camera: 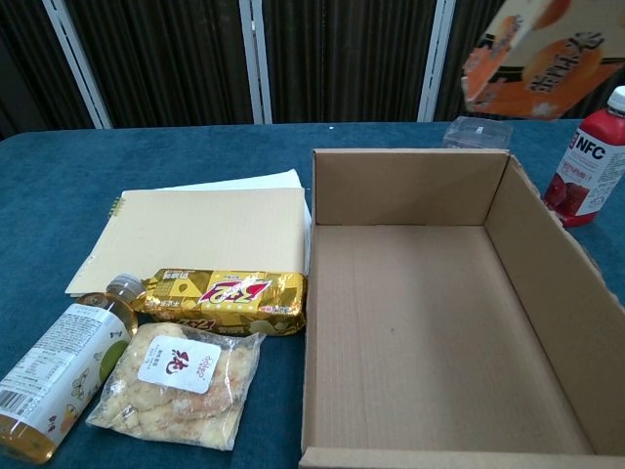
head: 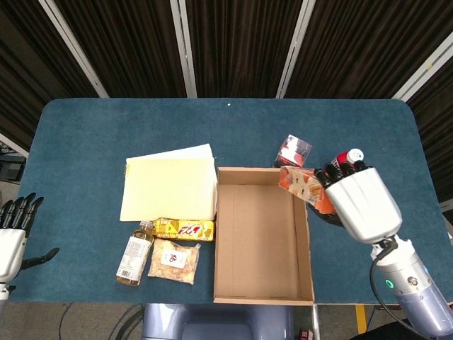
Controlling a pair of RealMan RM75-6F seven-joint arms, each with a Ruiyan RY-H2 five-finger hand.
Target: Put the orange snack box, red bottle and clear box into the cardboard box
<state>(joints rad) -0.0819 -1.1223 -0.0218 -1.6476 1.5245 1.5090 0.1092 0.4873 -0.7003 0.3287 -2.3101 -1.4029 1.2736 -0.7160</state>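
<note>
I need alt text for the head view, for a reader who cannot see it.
The right hand holds the orange snack box above the far right corner of the empty cardboard box. The red bottle and clear box wait behind it on the blue table.

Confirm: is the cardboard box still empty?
Yes, empty. The cardboard box shows only bare floor; the orange snack box is held above its far right corner by the right hand.
</note>
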